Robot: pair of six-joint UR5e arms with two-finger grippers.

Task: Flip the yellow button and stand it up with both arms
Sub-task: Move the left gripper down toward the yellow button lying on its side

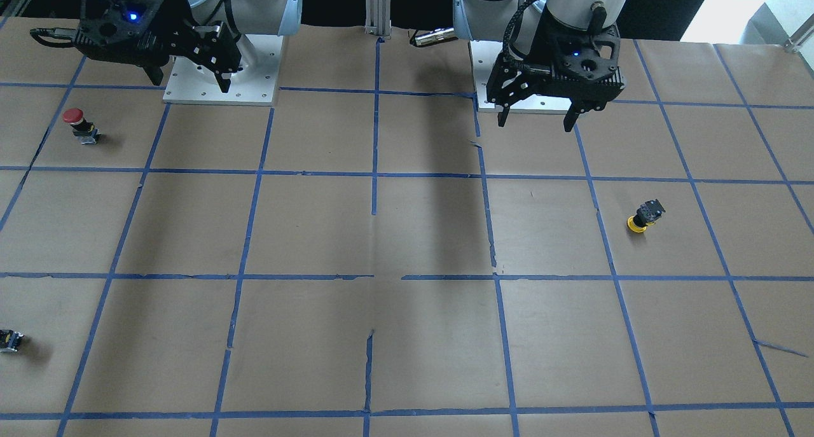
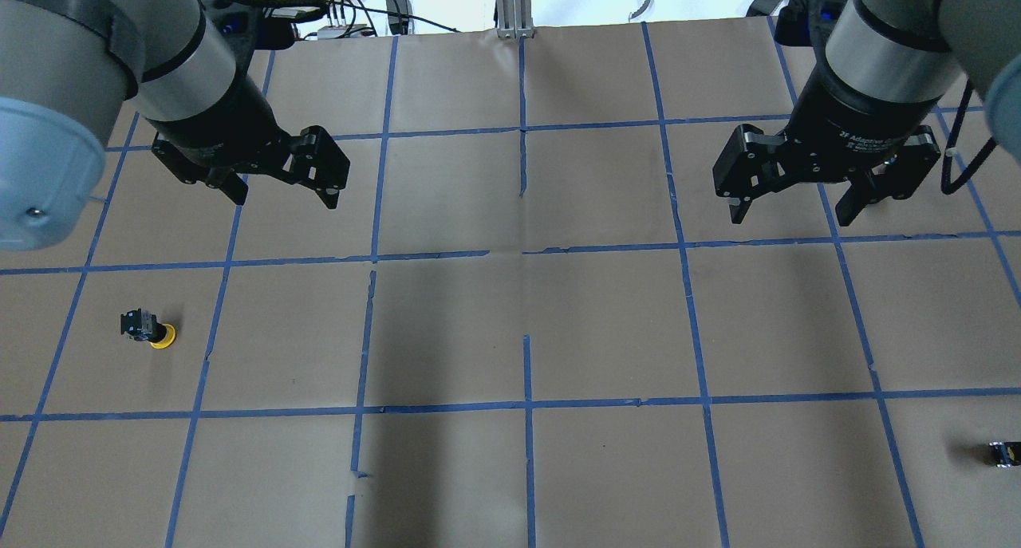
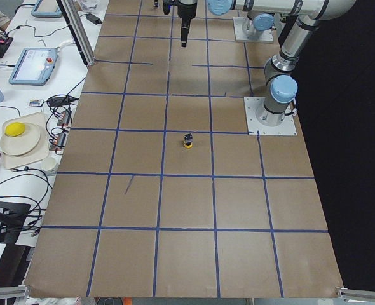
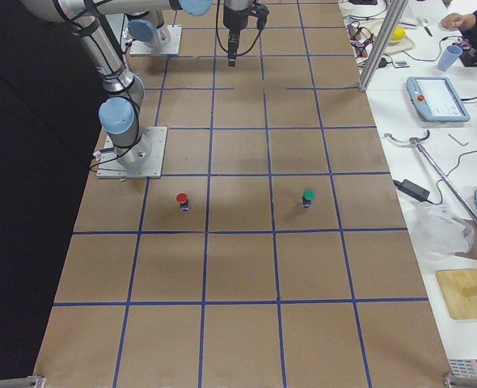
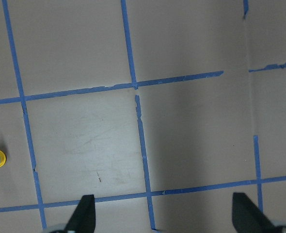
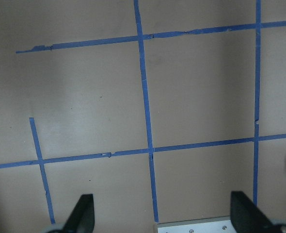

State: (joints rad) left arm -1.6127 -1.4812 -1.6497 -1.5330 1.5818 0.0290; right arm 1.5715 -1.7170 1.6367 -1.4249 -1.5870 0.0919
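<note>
I see the yellow button (image 2: 149, 330) standing cap-down on the table (image 2: 606, 333), on the robot's left side, with its black body uppermost. In the overhead view the left hand (image 2: 283, 199) hangs above the table at about 1 o'clock from it, fingers spread wide and holding nothing. The right hand (image 2: 790, 217) hangs well apart toward 3 o'clock, likewise spread and empty, and a red button (image 1: 76, 122) stands on that side of the table.

L gripper (image 2: 285, 199), R gripper (image 2: 790, 215): jaws wide, aloft
</note>
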